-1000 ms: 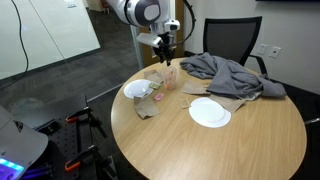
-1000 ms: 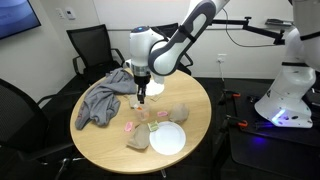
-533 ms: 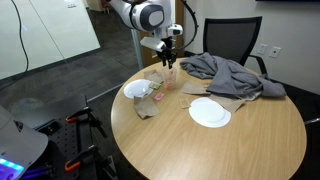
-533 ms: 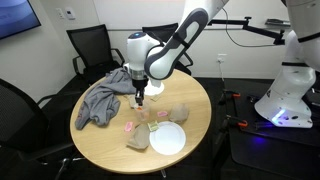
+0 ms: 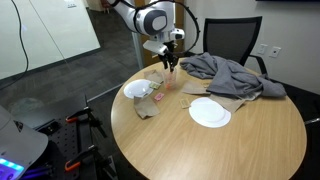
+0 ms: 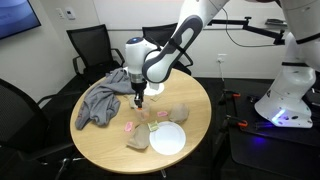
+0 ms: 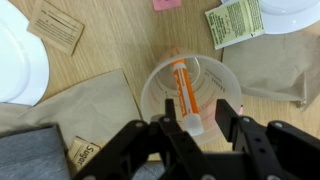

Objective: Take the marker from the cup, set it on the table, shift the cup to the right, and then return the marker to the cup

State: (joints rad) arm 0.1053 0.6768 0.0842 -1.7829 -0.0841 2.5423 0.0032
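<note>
Wood-grain table [image 7: 110,40], clear cup [image 7: 152,95] with marker [image 7: 181,88] inside, directly under part-open, empty gripper [image 7: 205,128].

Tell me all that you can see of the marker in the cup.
The marker is thin, with an orange barrel and a pale end. It stands tilted inside the clear cup, pale end uppermost, nearest the wrist camera. The open gripper hangs just above, one finger on each side; contact cannot be told.
</note>
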